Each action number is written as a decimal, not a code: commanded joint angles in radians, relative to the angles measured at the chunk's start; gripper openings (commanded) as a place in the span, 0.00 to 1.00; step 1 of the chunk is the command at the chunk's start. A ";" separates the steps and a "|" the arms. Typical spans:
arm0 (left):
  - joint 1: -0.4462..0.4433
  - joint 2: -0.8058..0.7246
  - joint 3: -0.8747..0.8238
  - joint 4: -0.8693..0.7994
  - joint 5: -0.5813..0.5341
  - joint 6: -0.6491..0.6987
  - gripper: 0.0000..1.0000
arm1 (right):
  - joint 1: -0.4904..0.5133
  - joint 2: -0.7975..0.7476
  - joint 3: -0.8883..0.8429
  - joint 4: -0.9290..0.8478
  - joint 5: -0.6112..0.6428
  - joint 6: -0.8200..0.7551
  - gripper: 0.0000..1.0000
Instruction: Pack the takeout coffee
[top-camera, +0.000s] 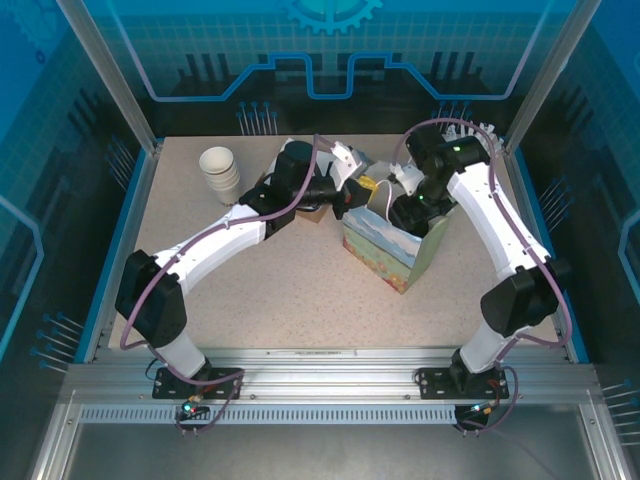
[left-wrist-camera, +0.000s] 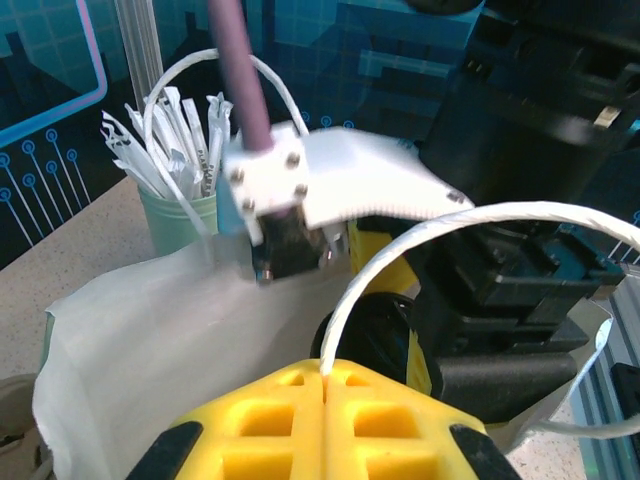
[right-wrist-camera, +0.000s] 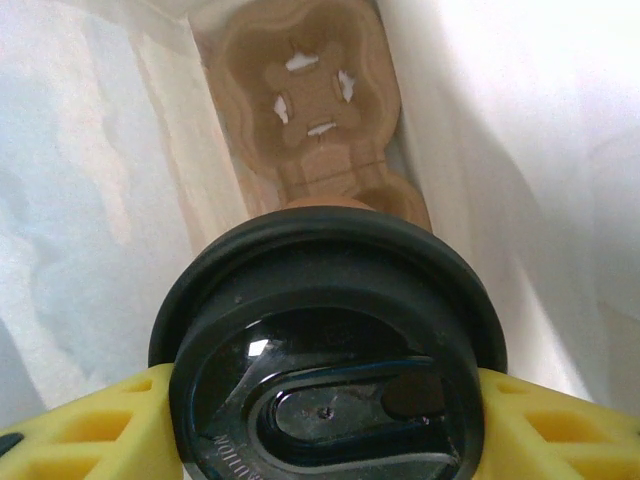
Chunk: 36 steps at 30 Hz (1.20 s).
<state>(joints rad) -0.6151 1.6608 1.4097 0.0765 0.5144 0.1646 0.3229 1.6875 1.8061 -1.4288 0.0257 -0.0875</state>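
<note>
The takeout coffee (right-wrist-camera: 325, 340) fills the lower half of the right wrist view, its round black lid facing the camera, and a sliver of brown cup shows above the lid. My right gripper (right-wrist-camera: 325, 400) is shut on it, with a yellow finger (right-wrist-camera: 90, 430) pressed against each side. The cup hangs inside the gift bag (top-camera: 395, 250), above a brown cardboard cup carrier (right-wrist-camera: 310, 110) on the bag's floor. My left gripper (left-wrist-camera: 325, 375) is shut on the bag's white cord handle (left-wrist-camera: 400, 250) at the bag's left rim. From there the black lid (left-wrist-camera: 375, 330) shows inside the bag.
A stack of white paper cups (top-camera: 220, 172) stands at the back left of the table. A mint-green cup of white wrapped sticks (left-wrist-camera: 185, 210) stands behind the bag. The right arm (top-camera: 490, 210) reaches over the bag from the right.
</note>
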 joint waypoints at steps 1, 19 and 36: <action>0.006 -0.036 -0.008 0.035 0.020 0.034 0.06 | 0.017 0.041 0.054 -0.081 0.043 -0.043 0.38; 0.006 -0.032 -0.003 0.022 0.019 0.022 0.08 | 0.063 0.111 0.098 -0.102 0.109 -0.196 0.41; 0.010 -0.032 0.002 0.017 -0.012 0.019 0.09 | 0.062 0.119 0.033 -0.075 0.107 -0.247 0.40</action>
<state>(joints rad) -0.6113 1.6608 1.4097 0.0807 0.5098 0.1673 0.3752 1.8015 1.8568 -1.4918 0.1238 -0.2668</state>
